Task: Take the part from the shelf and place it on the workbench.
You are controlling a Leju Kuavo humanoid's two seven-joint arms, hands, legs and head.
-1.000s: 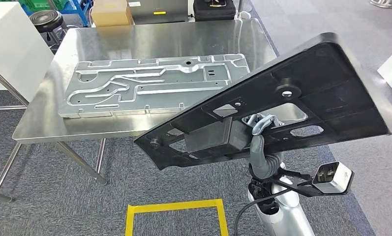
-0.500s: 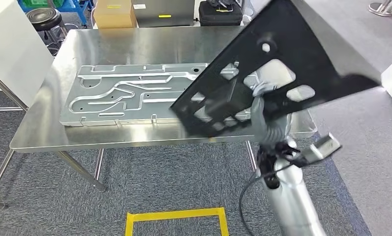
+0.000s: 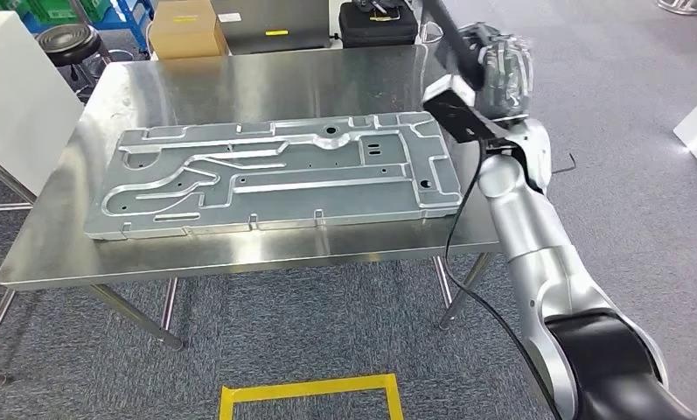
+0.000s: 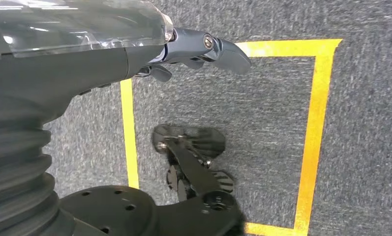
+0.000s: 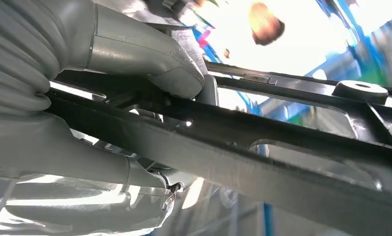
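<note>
Gripping black part (image 5: 262, 142), right robot hand (image 5: 105, 98); outline apparently cropped.

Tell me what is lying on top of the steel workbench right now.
A large silver metal plate lies flat on the workbench, covering most of its middle. The black part is not on it: the right hand holds it raised. Anything under the plate is hidden.

Right hand (image 3: 499, 66) raised, gripping; left hand (image 4: 194, 49) hangs.
</note>
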